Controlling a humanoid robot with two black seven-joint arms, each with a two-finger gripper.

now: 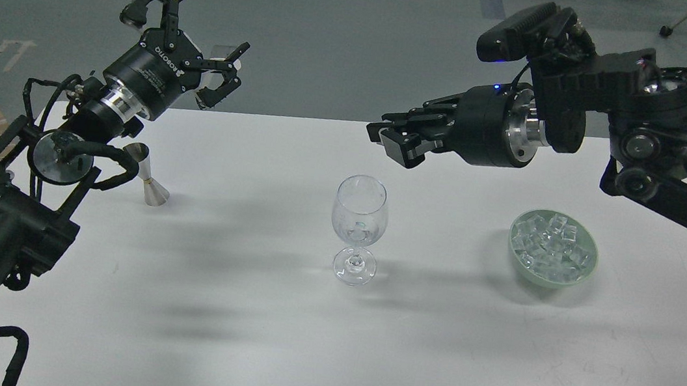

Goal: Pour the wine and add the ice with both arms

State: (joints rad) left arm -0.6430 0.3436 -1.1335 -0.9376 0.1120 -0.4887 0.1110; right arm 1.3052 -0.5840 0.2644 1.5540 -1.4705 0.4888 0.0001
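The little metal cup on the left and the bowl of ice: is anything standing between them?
Yes. In the head view an upright wine glass stands on the white table between the metal jigger and the bowl of ice.

A white table [237,311] stands on grey floor [338,22]; chair castors [666,31] far right.

A big white flat table [234,337] holds a clear stemmed wine glass [358,229], a small silver metal measuring cup [151,177] below the left fingers [214,95], and a pale green round bowl [583,270] of clear ice cubes [552,245].
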